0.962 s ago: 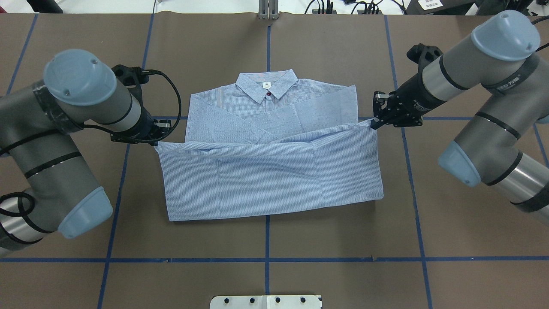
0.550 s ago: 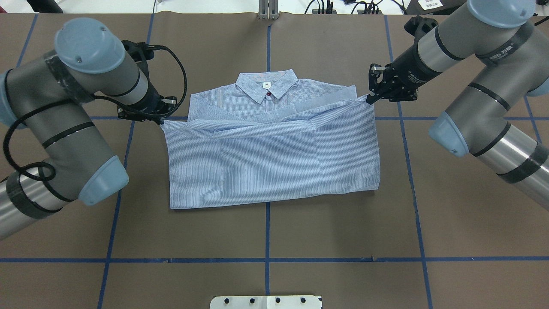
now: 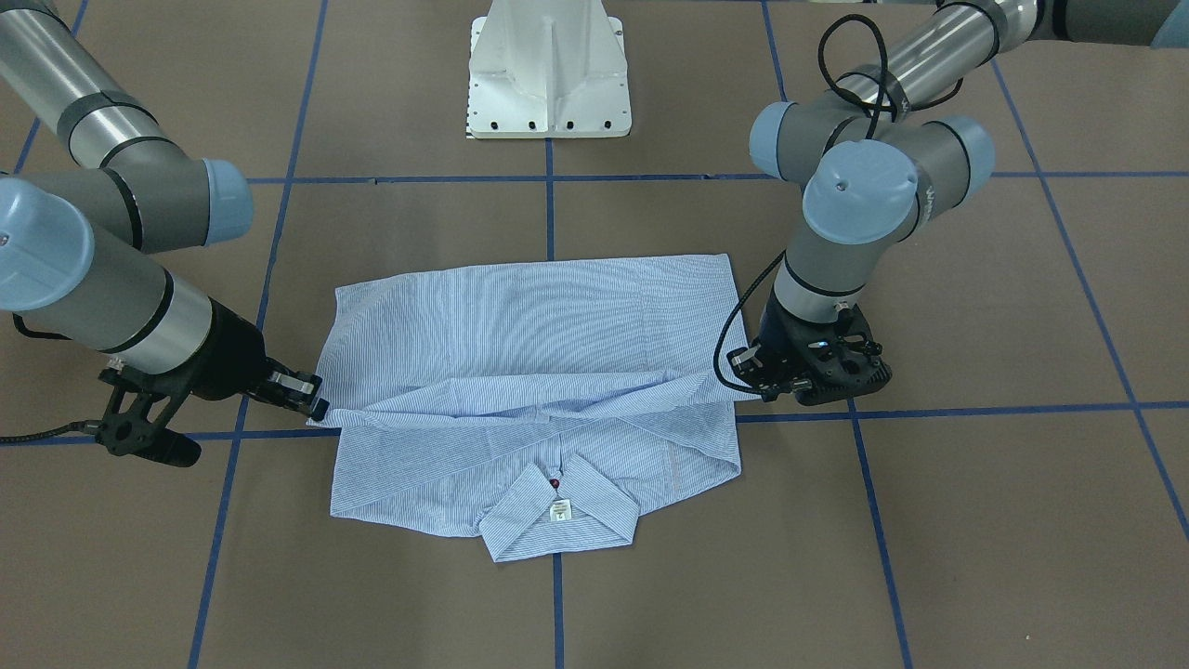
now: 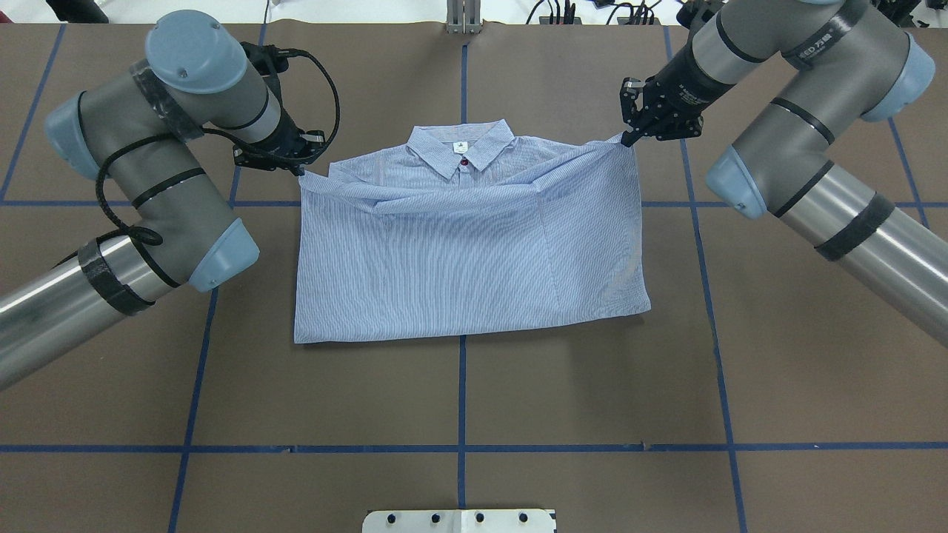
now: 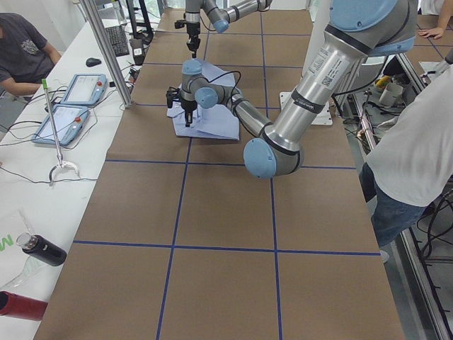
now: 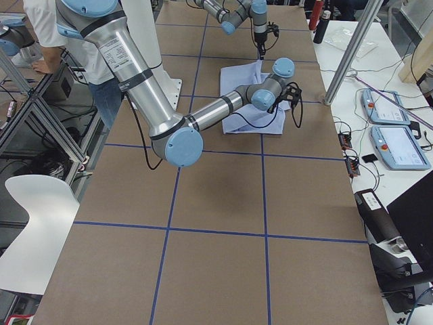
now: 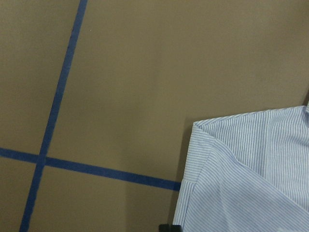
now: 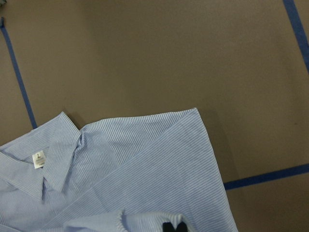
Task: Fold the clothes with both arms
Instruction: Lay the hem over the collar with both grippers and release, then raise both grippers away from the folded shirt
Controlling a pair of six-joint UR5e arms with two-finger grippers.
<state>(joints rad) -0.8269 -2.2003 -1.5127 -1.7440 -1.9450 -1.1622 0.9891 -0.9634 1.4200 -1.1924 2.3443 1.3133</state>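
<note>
Overhead cam looked forward and down from behind the base [image 4: 459,520], front cam faced it steeply from across the table [image 3: 975,520], side cams looked along from each end, farther off, wrist cams close above; all shared the shirt [image 4: 466,259].

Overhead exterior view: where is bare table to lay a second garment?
Bare table lies between the near fold of the shirt and the white base plate. Crowded: both far corners, where the left gripper and right gripper pinch the shirt.

One shirt [image 4: 474,259] — two arms [image 4: 170,141] [image 4: 800,126].
</note>
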